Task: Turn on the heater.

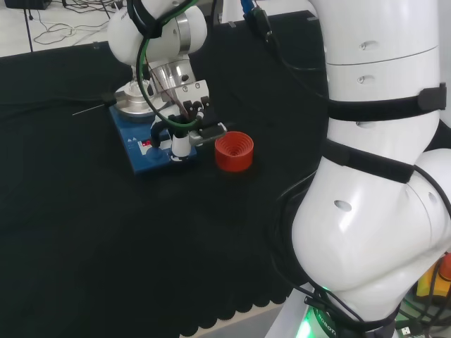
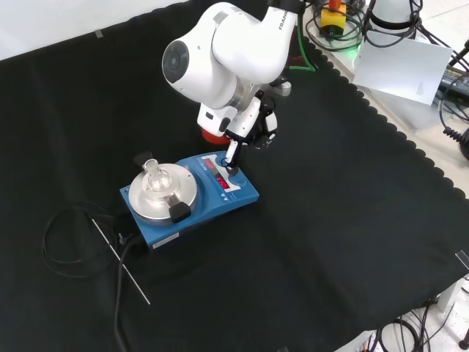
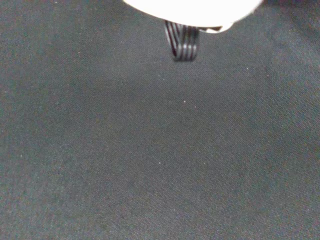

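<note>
So the blue heater (image 2: 192,196) (a hotplate-stirrer type box with a round silver top plate) sits on the black cloth (image 2: 330,220), left of centre in the front view. Its control panel faces the right side of that view, and a red readout (image 2: 222,180) is lit on it. A small clear glass flask (image 2: 154,178) stands on the silver plate, apparently held by black clips at the plate's edge.

The hand (image 2: 249,132) comes down from the top of the front view, under the big white arm link, and one finger (image 2: 231,158) points down at a slant onto the heater's panel next to the red readout. It looks like it's touching the panel, with the other fingers tucked up closer to the palm and not wrapped round anything, so an extended poking finger, nothing held.

In the head view the hand (image 1: 184,127) is over the near right corner of the heater (image 1: 151,151), and a red ribbed ring stand (image 1: 233,151) sits just beside the heater on its right, apart from it. A black power cable (image 2: 66,242) loops off the heater's left side in the front view, and a thin rod (image 2: 121,260) lies on the cloth there too
</note>
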Tool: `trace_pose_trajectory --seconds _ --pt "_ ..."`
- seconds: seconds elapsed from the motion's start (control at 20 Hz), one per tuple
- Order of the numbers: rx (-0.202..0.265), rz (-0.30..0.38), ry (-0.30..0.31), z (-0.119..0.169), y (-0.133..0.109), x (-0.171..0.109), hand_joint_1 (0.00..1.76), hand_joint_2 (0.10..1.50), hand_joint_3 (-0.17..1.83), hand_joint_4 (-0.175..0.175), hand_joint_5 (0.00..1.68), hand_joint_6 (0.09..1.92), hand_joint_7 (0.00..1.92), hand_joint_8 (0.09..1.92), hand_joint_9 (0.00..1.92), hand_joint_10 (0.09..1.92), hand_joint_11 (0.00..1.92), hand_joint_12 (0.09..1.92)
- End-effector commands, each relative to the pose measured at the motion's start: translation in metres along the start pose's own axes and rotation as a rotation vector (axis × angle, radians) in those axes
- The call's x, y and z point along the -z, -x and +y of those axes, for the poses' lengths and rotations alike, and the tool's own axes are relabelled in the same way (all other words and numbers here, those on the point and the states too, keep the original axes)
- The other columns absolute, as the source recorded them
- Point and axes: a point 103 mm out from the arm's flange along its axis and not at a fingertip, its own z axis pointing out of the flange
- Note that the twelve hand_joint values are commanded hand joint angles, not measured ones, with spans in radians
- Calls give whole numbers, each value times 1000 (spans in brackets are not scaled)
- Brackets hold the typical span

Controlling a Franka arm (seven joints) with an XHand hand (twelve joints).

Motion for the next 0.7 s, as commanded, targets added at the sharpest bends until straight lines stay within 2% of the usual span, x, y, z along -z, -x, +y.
trace_pose_trajectory --seconds 0.05,0.7 --pt "-2 -6 -10 1 -1 -2 1474 674 1108 -39 273 630 1682 1524 1763 1504 1415 1422" --pt "5 -5 -16 4 -1 -7 1472 673 1111 -40 278 640 1683 1520 1764 1502 1412 1423"
